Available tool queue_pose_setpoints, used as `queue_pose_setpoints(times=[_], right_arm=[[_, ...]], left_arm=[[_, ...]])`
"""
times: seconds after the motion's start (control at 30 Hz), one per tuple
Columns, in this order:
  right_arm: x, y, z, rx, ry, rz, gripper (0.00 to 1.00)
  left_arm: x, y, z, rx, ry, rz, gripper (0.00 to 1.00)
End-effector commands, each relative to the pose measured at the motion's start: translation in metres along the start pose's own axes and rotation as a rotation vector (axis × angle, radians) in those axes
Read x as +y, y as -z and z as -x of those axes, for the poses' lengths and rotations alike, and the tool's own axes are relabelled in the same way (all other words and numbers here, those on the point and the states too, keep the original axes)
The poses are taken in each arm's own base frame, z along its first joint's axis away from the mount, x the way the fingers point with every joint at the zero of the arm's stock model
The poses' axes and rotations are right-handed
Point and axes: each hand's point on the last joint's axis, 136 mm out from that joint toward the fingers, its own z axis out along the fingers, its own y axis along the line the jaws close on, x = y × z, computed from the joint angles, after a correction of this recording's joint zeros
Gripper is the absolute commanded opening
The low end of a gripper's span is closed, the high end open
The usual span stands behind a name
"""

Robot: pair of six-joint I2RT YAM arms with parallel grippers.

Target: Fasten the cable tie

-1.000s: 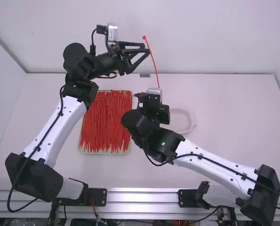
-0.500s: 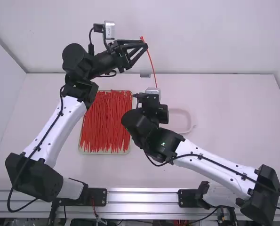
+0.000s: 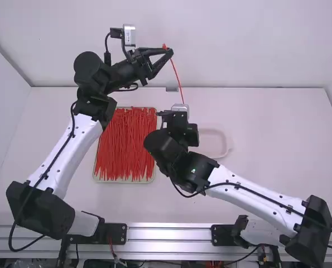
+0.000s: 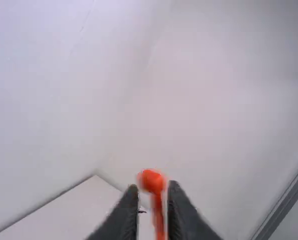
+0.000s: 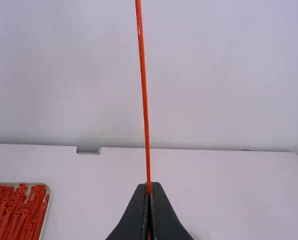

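One red cable tie (image 3: 175, 75), not yet looped. High view: it stands above the bench (image 3: 277, 123) with its head at the left claw (image 3: 164, 54). Bending it round could twist the thin strap out of a pinch. Left wrist view: fingers (image 4: 131, 212) closing about the strap just below the head. Right wrist view: right claw (image 5: 149, 200) pressed together, pinching the strap, which rises straight from its tips.
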Motion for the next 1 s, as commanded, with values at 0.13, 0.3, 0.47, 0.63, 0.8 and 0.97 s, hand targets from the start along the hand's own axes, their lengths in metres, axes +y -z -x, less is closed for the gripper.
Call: queue_pose_setpoints(times=[0.13, 0.3, 0.47, 0.63, 0.8, 0.97], right_arm=[[-0.004, 0.002, 0.015, -0.017, -0.039, -0.008, 0.0], [0.002, 0.002, 0.014, -0.01, -0.042, 0.027, 0.0], [0.02, -0.003, 0.017, -0.001, 0.008, 0.143, 0.52], [0.042, -0.002, 0.023, -0.017, 0.071, 0.288, 0.82], [0.042, 0.006, 0.036, -0.052, 0.08, 0.352, 0.93], [0.034, 0.003, 0.05, -0.078, 0.07, 0.436, 0.98]], left_arm=[[-0.012, -0.001, 0.01, -0.019, -0.027, -0.019, 0.02], [-0.011, -0.001, 0.009, -0.016, -0.046, -0.016, 0.01], [-0.005, -0.001, 0.007, -0.008, -0.085, 0.008, 0.02], [0.004, 0.0, 0.001, 0.01, -0.111, 0.045, 0.01], [0.02, 0.011, 0.005, 0.017, -0.121, 0.091, 0.01], [0.027, 0.023, 0.005, 0.045, -0.141, 0.088, 0.01]])
